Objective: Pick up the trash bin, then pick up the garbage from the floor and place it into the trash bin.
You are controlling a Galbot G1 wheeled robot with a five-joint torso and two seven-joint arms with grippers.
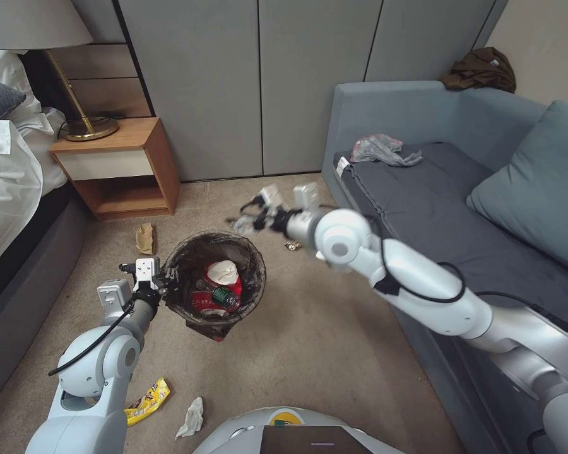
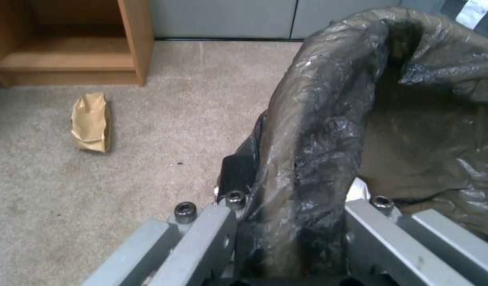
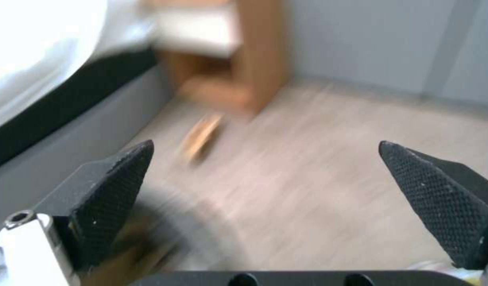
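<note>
Head view: the left gripper (image 1: pixel 161 282) is clamping the bag-lined rim of the trash bin (image 1: pixel 214 277), holding it above the floor (image 1: pixel 309 334). Red-white cups and a green-label bottle (image 1: pixel 224 296) are lying inside the bin. The right gripper (image 1: pixel 249 222) is hanging just beyond the bin's far rim. Brown paper (image 1: pixel 145 238), a yellow wrapper (image 1: pixel 146 401), white paper (image 1: pixel 191 418) and a small shiny wrapper (image 1: pixel 293 246) are lying on the carpet. A nightstand (image 1: pixel 117 167) is standing at the far left and a sofa (image 1: pixel 423 195) is running along the right.

Left wrist view: the jaws are pinching the dark bag and rim between them. Keeping the bin level is advisable so nothing spills.

Right wrist view: the pads (image 3: pixel 114 198) are standing wide apart with nothing between them. Centring them over one piece before descending looks sensible.
</note>
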